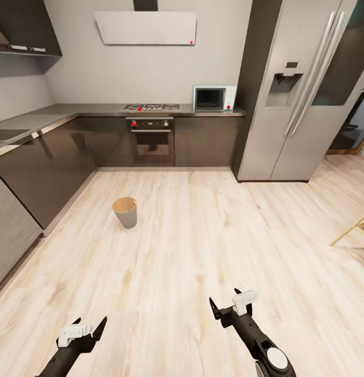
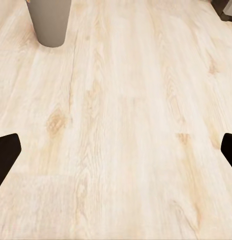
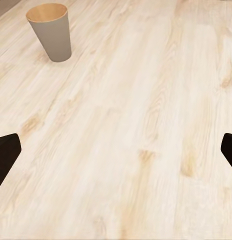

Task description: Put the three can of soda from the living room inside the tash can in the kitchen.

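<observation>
Kitchen floor [image 1: 202, 235]; both tools, left [image 1: 90, 325] and right [image 1: 226, 298], spread wide, empty.

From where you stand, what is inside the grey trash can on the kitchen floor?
The trash can stands upright. Through its open rim only the brown inner wall shows; no soda can is visible there. Its bottom is hidden by the near wall.

Black arms, black pointed fingers [image 1: 100, 325], white wrist blocks.

Grey tash can [image 1: 125, 215], brown inside; pale wood-grain floor [image 1: 202, 251]; dark brown cabinets [image 1: 45, 167]; silver fridge [image 1: 291, 89].
</observation>
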Motion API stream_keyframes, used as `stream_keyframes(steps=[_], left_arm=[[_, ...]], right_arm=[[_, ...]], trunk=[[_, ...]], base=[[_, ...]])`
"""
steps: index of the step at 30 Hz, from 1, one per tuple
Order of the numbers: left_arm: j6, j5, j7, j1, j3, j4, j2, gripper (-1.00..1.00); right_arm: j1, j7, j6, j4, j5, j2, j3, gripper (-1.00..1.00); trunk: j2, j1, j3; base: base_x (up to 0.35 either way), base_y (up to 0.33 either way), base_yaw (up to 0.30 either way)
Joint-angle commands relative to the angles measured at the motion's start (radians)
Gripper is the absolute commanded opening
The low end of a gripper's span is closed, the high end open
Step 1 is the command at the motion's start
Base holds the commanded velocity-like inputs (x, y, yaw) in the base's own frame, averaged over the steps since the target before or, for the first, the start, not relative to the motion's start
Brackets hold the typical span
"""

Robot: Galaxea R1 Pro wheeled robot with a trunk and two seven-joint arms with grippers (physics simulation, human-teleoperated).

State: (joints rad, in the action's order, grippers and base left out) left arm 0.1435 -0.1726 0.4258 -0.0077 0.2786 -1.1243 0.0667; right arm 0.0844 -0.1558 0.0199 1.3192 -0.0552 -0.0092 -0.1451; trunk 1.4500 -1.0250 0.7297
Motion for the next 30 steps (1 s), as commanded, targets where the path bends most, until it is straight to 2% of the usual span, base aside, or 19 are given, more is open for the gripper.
stream_keyframes(steps=[1,21,30], left_arm=[[0.0,0.0,0.0,0.0,0.0,0.0,0.0,1.0],[0.002,0.001,0.001,0.0,-0.002,0.0,0.001,1.0],[0.002,0.001,0.0,0.0,-0.003,0.0,0.001,1.0]], right_arm=[[0.0,0.0,0.0,0.0,0.0,0.0,0.0,1.0],[0.0,-0.005,0.0,0.0,0.002,-0.002,-0.015,1.0],[0.0,-0.002,0.0,0.0,0.001,0.0,-0.016,1.0]], trunk=[[0.0,0.0,0.0],[0.0,0.0,0.001],[0.0,0.0,0.001]], base=[[0.257,0.0,0.068],[0.304,0.0,0.016],[0.249,0.0,0.148]])
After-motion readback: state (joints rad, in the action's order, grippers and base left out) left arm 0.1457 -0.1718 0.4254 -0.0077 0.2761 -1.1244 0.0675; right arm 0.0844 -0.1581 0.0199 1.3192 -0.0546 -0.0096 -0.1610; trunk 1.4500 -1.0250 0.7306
